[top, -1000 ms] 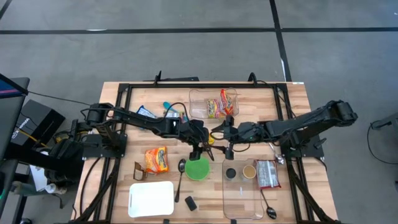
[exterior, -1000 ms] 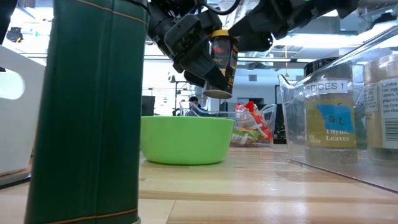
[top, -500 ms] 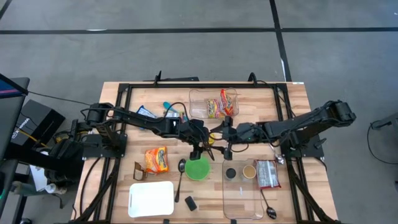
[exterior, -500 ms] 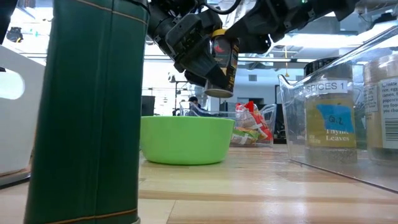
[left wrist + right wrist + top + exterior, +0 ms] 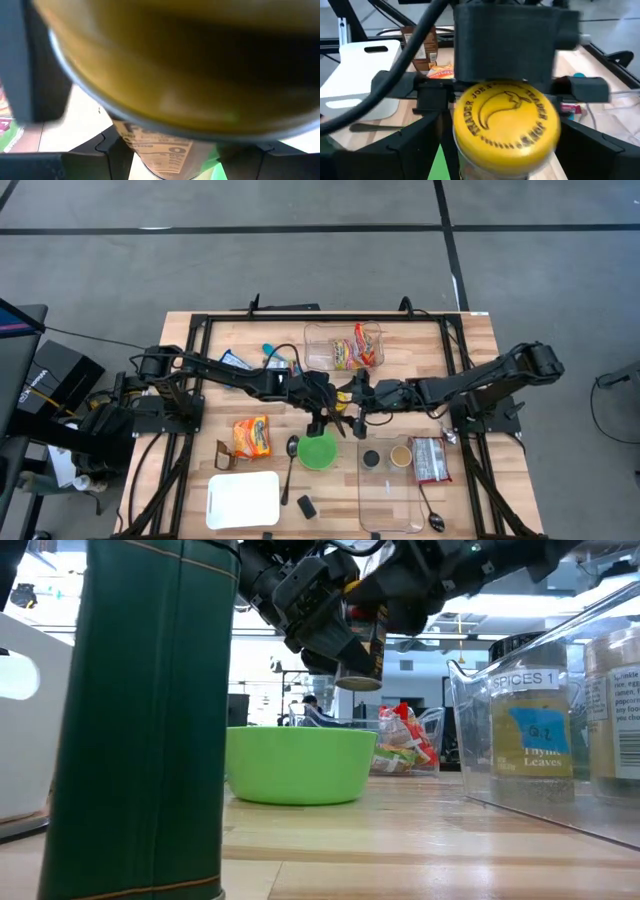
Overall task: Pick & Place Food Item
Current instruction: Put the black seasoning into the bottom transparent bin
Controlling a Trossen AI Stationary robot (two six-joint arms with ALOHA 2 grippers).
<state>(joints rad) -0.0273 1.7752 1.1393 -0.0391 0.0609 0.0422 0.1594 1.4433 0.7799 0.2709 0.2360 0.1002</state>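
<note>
Yellow-lidded and dark-labelled, a spice jar [image 5: 362,640] is held clamped between the fingers of the left gripper [image 5: 330,412] above the green bowl [image 5: 300,762], near the middle of the table [image 5: 470,330]. In the low view the jar is tilted, its long axis leaning off vertical, with the base lowest and well clear of the bowl's rim; its lid is hidden there behind the arms. In the right wrist view the lid [image 5: 507,122] faces the camera squarely. The right gripper [image 5: 358,406] is spread wide open just beside the jar's lid end; whether it touches cannot be made out. The left wrist view is almost filled by the jar, blurred. A dark green canister [image 5: 150,720] cuts off the low view's left side.
</note>
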